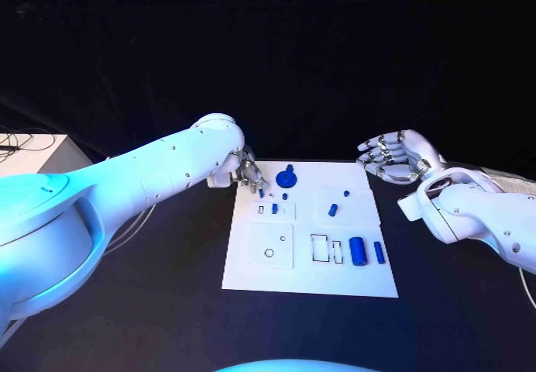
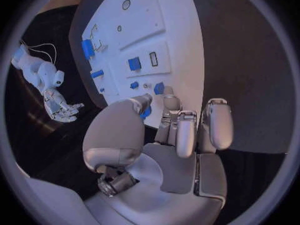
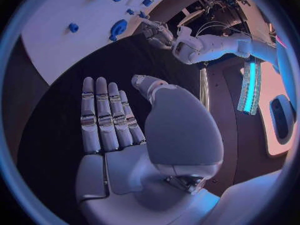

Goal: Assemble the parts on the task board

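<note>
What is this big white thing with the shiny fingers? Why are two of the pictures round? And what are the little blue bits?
It is a robot with two white arms, each ending in a silver hand. One picture looks down from a camera on its head. The two round ones come from cameras at its wrists, behind each hand.

On the black table lies a white task board. The blue bits are parts to fit into it, like the round blue part and the long blue cylinder.

The left hand reaches over the board's far corner; I cannot tell if it holds anything. The right hand is open and empty, beside the board.
</note>
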Controlling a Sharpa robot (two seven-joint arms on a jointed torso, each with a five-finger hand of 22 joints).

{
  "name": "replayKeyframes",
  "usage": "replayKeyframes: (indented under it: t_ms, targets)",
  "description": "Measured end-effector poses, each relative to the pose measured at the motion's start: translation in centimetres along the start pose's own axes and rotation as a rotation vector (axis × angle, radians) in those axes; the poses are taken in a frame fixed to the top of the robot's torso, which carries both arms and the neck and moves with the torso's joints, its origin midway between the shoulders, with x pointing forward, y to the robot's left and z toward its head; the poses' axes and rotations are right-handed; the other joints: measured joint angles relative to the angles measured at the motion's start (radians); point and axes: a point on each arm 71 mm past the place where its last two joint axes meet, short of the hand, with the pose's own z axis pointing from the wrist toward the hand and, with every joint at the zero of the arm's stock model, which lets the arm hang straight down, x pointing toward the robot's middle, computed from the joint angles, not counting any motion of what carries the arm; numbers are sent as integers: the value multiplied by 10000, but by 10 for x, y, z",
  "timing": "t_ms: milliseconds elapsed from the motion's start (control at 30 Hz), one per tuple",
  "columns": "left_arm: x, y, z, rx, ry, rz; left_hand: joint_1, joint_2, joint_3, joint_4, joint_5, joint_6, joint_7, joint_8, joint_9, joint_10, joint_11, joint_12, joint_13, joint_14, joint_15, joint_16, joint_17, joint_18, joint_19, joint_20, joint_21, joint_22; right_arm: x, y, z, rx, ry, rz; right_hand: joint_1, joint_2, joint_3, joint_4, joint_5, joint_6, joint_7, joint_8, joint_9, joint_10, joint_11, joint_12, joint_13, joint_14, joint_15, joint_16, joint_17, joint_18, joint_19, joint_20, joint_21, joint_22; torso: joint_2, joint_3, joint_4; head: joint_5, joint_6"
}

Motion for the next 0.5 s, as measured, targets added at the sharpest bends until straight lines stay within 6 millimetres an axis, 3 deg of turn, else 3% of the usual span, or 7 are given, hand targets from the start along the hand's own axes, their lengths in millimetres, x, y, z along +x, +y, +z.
replayKeyframes:
  t_ms: [500]
  targets:
    - [2, 1, 2, -6, 69, -169, 136, -56, 149, -11, 0, 0, 0, 0, 88, -73, 1, -41, -11, 0, 0, 0, 0, 0, -68, -2, -40, -1, 1, 0, 0, -8, 7, 17, 0, 0, 0, 0, 0, -32, 31, 0, 0, -35, -35, 0, 1, 1, 0, 0, -11, 0, 0, 0, 0, -18, -15, 2, 14, 47, -38]
